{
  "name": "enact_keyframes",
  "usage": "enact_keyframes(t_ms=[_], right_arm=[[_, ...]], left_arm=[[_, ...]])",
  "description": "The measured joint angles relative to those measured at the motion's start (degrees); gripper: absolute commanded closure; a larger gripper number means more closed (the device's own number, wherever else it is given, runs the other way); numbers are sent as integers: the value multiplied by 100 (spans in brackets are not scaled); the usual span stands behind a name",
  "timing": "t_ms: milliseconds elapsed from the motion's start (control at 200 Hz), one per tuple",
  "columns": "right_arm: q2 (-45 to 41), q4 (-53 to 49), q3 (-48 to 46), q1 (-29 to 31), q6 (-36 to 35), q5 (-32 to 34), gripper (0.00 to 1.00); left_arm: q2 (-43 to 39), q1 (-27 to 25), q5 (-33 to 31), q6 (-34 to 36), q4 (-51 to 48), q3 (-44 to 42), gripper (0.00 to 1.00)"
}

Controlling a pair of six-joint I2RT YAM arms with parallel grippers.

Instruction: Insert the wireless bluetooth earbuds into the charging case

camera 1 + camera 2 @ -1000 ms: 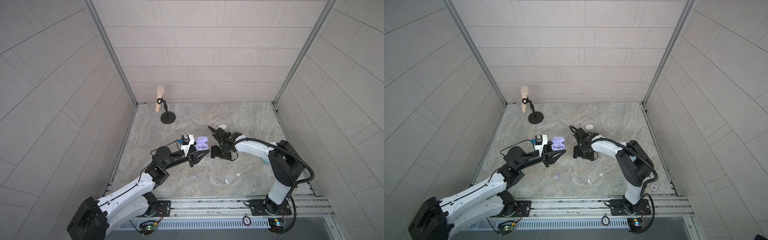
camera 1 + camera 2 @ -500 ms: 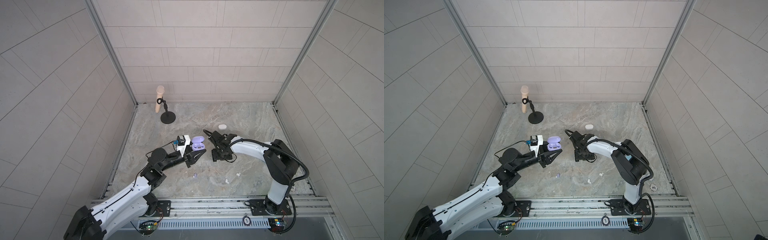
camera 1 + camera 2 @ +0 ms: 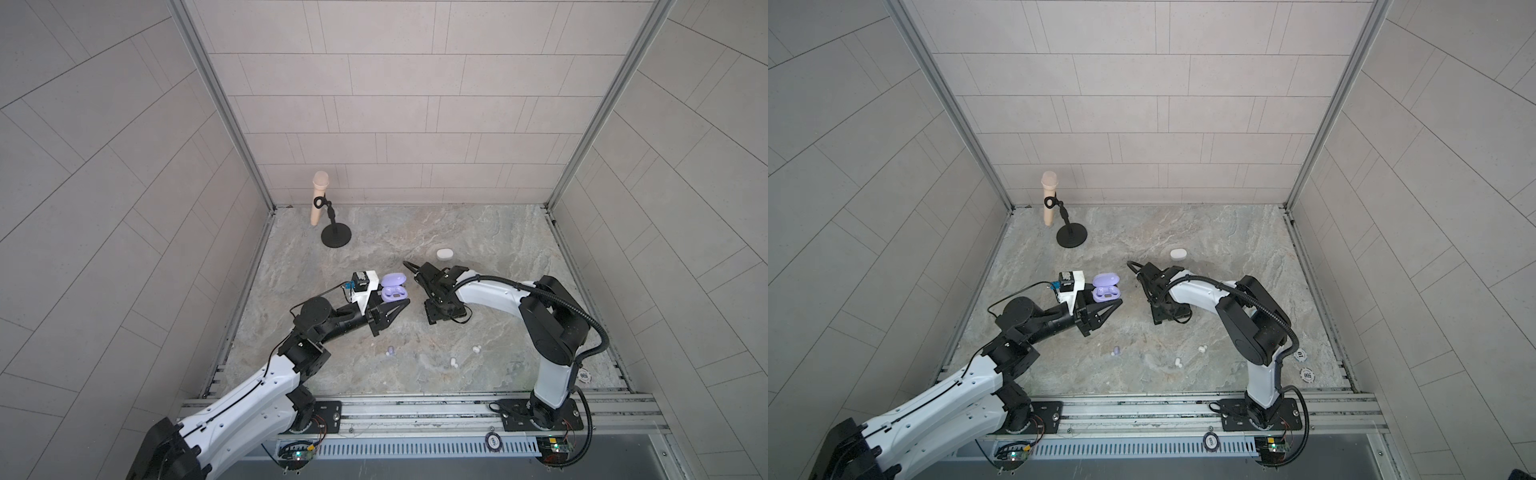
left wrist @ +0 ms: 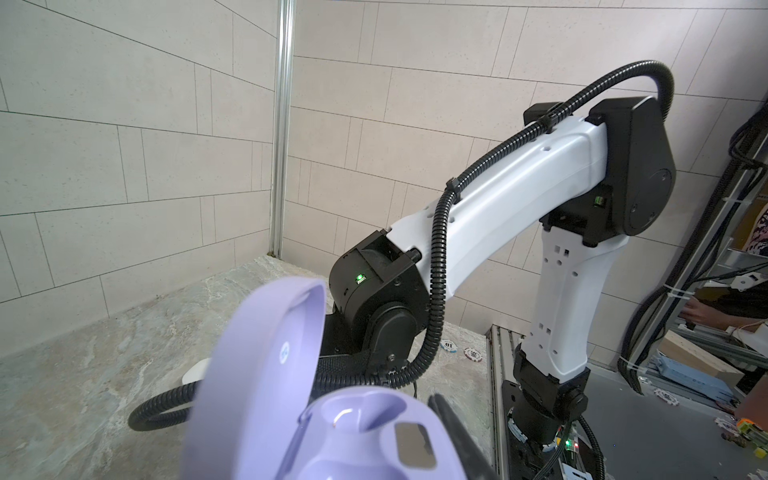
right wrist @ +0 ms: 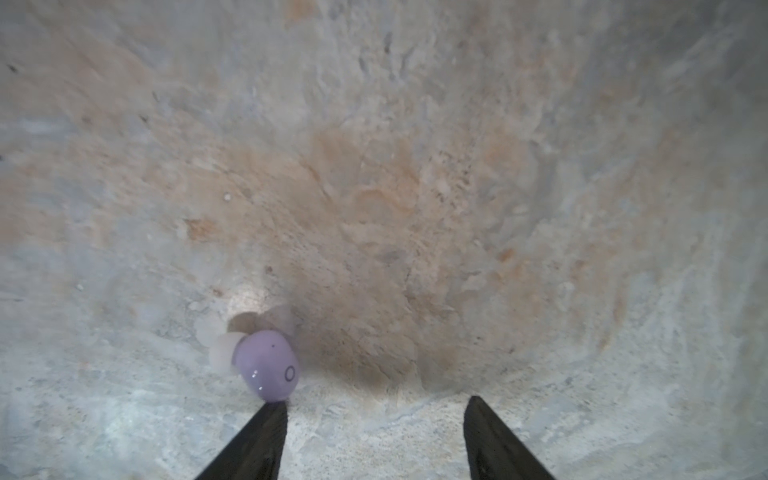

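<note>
L arm (image 3: 266,386) comes in low from the front rail. Its forearm is nearly level and the wrist is aimed at mid-table. L gripper (image 3: 403,302) is clamped on the lilac charging case (image 3: 394,286), held up just ahead of the wrist cam. In the left wrist view one black finger (image 4: 457,432) lies along the side of the base; the other is hidden behind the case. The case is open, w/ the lid (image 4: 257,374) tipped up on the back-wall side and the base facing up. In both top views its long axis runs approx side to side. It is smooth matte plastic, a rounded oval, w/ a glossy well in the base.

R arm (image 3: 490,297) rises from the front-right rail. Its forearm slopes down toward centre and the wrist is bent so R gripper (image 5: 374,401) points straight down at the table (image 3: 478,232). The jaws stand apart w/ only bare table btwn the two tapered black fingers (image 5: 498,444).

A lilac earbud (image 5: 268,365) lies on the table at the tip of one finger, seemingly touching it and outside the gap. It is a glossy bean shape w/ a small ring mark. Its pale, translucent tip end faces away from that finger, and its long axis is slanted to the finger line.

A second lilac bud (image 3: 390,352) and two white buds (image 3: 476,348) (image 3: 454,364) lie apart nearer the front. The table is a mottled grey-tan stone look.
</note>
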Motion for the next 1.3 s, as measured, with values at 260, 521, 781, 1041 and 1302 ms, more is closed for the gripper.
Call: enact_keyframes(t_ms=[260,521,781,1041,1302], right_arm=[[13,-22,35,-94,-114,48,30],[164,0,297,-105,-168,46,30],[400,2,522,-109,-199,35,30],[577,-13,848,-146,-306,33,29],[529,-138,918,-306,-203,-144,32]], left_arm=[[-4,0,-4,0,0,0,99],[-9,0,-39,2,-2,0,99],[-42,0,-66,4,-9,-2,99],[-70,0,-72,4,-31,-2,99],[-197,0,-85,4,-157,-4,99]])
